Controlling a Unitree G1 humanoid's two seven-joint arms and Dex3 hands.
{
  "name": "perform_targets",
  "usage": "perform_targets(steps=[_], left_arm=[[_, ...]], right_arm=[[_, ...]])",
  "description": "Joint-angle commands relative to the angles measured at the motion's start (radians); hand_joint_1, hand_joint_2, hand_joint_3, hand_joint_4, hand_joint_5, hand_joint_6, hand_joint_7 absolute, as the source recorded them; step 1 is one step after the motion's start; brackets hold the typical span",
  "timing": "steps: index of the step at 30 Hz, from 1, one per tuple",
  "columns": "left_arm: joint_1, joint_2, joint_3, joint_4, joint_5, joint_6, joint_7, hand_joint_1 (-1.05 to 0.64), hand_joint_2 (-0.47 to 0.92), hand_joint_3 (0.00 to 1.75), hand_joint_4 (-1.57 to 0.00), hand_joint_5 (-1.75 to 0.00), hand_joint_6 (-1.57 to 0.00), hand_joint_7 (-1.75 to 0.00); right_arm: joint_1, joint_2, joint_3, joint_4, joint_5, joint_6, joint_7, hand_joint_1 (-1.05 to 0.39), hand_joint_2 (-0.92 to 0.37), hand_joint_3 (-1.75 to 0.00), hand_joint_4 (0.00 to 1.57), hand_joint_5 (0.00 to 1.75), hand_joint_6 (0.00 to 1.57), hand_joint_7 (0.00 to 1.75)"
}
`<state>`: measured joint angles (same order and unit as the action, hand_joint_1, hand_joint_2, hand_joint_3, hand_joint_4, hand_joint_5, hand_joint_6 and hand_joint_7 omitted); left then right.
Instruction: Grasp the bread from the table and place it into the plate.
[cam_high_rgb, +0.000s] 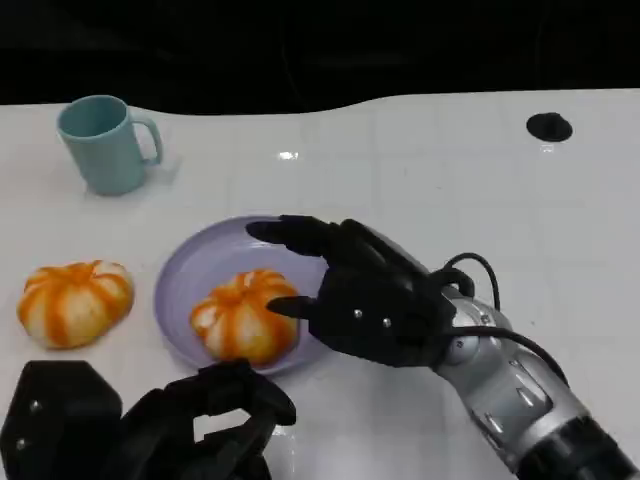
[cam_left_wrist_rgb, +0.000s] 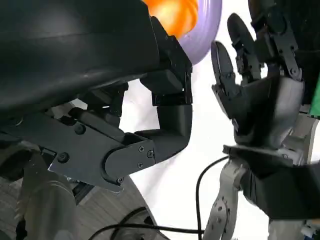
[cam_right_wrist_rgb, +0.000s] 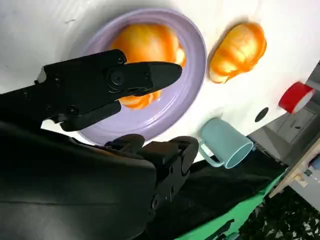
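One orange-and-white bread (cam_high_rgb: 245, 315) lies in the lavender plate (cam_high_rgb: 185, 275). A second bread (cam_high_rgb: 75, 300) sits on the table left of the plate. My right hand (cam_high_rgb: 360, 290) hovers over the plate's right side with its fingers spread, holding nothing; its thumb tip is close to the bread in the plate. The right wrist view shows a finger (cam_right_wrist_rgb: 145, 75) stretched above that bread (cam_right_wrist_rgb: 145, 42), the plate (cam_right_wrist_rgb: 197, 75), and the other bread (cam_right_wrist_rgb: 237, 50) beyond. My left hand (cam_high_rgb: 190, 420) hovers at the front edge with loosely bent fingers and nothing in them.
A teal mug (cam_high_rgb: 105, 143) stands at the back left, well away from the plate. A small black round mark (cam_high_rgb: 548, 127) is at the back right. The white table (cam_high_rgb: 420, 170) is bare behind and right of the plate.
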<state>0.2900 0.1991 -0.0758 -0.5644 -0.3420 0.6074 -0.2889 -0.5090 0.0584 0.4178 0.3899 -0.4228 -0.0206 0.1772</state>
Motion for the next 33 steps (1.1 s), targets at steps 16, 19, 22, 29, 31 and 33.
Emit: perform_targets(steps=[16,19,22,29,31,33], left_arm=[[-0.009,0.01,0.014,0.01,0.001,0.0,0.007,-0.34,0.76,0.87,-0.65,-1.75,-0.6,-1.49],[-0.009,0.012,0.015,0.013,0.0,-0.006,0.002,-0.34,0.79,0.81,-0.65,-1.75,-0.59,-1.49],[-0.009,0.012,0.013,0.009,0.003,0.0,0.007,-0.35,0.8,0.79,-0.66,-1.75,-0.6,-1.48],[-0.007,0.017,0.012,0.005,0.006,-0.002,0.003,-0.35,0.81,0.76,-0.65,-1.75,-0.59,-1.47],[-0.006,0.017,0.015,0.007,0.001,-0.004,-0.001,-0.36,0.81,0.76,-0.65,-1.75,-0.59,-1.47],[-0.006,0.015,0.017,0.008,-0.004,-0.002,-0.002,-0.36,0.81,0.76,-0.66,-1.75,-0.6,-1.47]], right_arm=[[0.435,-0.146,-0.125,-0.561,0.226,-0.039,0.068,-0.37,-0.92,-0.18,0.28,1.02,0.64,0.14],[0.496,-0.165,-0.149,-0.604,0.267,-0.07,0.072,-0.32,-0.92,-0.19,0.33,1.13,0.7,0.2],[0.559,-0.169,-0.181,-0.64,0.332,-0.096,0.08,-0.24,-0.88,-0.26,0.42,1.26,0.59,0.66],[0.667,-0.218,-0.258,-0.693,0.377,-0.167,0.084,-0.04,-0.46,-1.21,0.56,1.52,0.64,1.2],[0.689,-0.236,-0.275,-0.707,0.373,-0.177,0.087,-0.03,-0.42,-1.3,0.58,1.57,0.66,1.27],[0.707,-0.25,-0.287,-0.716,0.369,-0.186,0.087,-0.01,-0.38,-1.38,0.64,1.61,0.71,1.33]])
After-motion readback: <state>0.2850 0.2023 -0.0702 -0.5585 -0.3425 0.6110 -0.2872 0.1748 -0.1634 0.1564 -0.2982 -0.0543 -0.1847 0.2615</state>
